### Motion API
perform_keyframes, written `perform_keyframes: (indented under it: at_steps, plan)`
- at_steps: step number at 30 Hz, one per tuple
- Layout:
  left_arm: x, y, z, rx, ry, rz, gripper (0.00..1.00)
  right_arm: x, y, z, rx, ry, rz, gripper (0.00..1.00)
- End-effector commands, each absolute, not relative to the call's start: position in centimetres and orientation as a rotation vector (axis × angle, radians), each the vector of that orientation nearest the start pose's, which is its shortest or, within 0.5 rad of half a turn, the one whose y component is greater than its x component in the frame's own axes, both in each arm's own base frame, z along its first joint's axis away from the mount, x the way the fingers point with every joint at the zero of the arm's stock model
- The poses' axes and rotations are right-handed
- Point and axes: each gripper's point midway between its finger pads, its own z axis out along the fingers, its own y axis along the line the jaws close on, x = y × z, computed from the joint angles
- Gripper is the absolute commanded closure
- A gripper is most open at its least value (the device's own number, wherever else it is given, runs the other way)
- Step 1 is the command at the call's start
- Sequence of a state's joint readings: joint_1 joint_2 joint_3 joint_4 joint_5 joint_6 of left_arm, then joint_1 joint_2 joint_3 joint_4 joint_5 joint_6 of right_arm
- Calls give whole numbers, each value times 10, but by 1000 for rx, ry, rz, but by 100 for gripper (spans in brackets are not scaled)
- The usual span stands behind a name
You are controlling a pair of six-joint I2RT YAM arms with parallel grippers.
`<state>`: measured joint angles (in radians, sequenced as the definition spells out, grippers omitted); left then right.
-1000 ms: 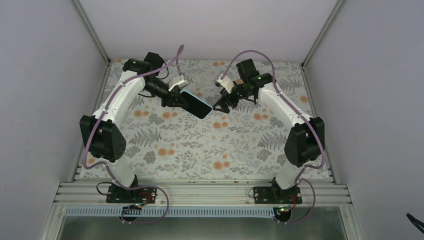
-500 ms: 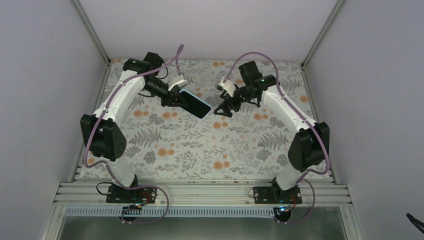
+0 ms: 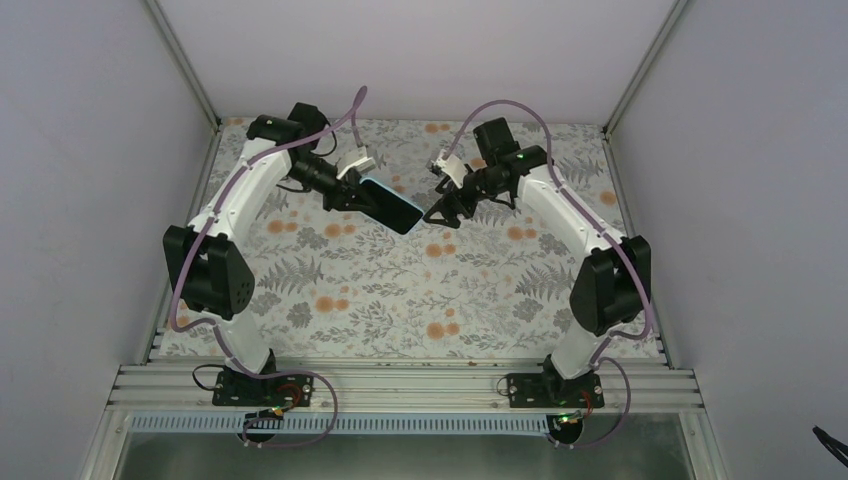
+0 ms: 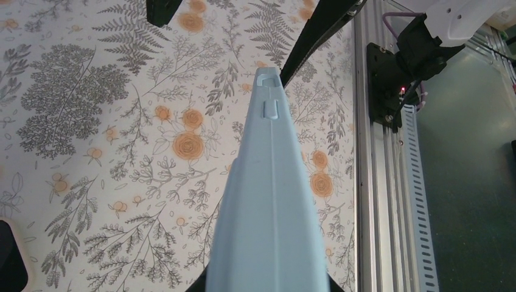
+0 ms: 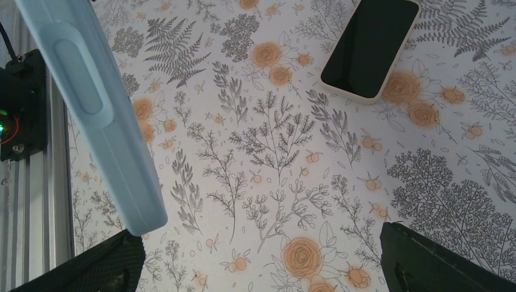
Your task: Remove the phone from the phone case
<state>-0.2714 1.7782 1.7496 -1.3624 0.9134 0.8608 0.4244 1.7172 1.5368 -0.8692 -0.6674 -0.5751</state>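
Blue phone case (image 3: 392, 207), one only, clenched in left gripper (image 3: 346, 197); right gripper (image 3: 440, 217) released.

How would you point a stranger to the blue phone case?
Look above the far middle of the flowered table. The left gripper holds the pale blue case aloft, whereas the cream-edged phone lies flat on the table.
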Motion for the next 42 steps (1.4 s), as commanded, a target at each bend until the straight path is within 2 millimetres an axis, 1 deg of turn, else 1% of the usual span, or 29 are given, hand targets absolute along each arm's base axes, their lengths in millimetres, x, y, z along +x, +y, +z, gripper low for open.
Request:
perform_keyframes:
  at_steps: [1, 9, 16, 17, 23, 28, 32, 35, 36, 38, 40, 42]
  plan:
    - [299, -232, 271, 1427, 1925, -1166, 98, 347, 273, 218, -1357, 2027, 785, 6]
    - [295, -233, 274, 1428, 1910, -1176, 98, 362, 271, 212, -1324, 2052, 710, 7]
    - [283, -235, 276, 1444, 1883, -1197, 98, 387, 267, 217, -1280, 2061, 596, 8]
    - [281, -235, 277, 1447, 1879, -1200, 98, 391, 267, 221, -1272, 2056, 581, 8]
    - [271, -234, 282, 1461, 1846, -1194, 98, 410, 267, 222, -1259, 2071, 538, 7]
    - [265, -231, 284, 1476, 1838, -1167, 98, 427, 259, 219, -1250, 2087, 480, 6]
    - [261, -229, 287, 1481, 1826, -1155, 98, 449, 246, 216, -1204, 2116, 429, 5]
    - [258, -229, 285, 1487, 1821, -1157, 98, 465, 235, 215, -1143, 2146, 427, 6]
    - [258, -228, 285, 1490, 1821, -1154, 98, 465, 233, 215, -1144, 2149, 437, 6]
    - [259, -228, 282, 1498, 1823, -1147, 98, 454, 233, 214, -1193, 2141, 479, 6]
    - [262, -227, 280, 1498, 1826, -1142, 98, 435, 234, 222, -1238, 2105, 513, 5]
    - [267, -226, 280, 1487, 1825, -1145, 98, 409, 236, 231, -1297, 2063, 560, 5]
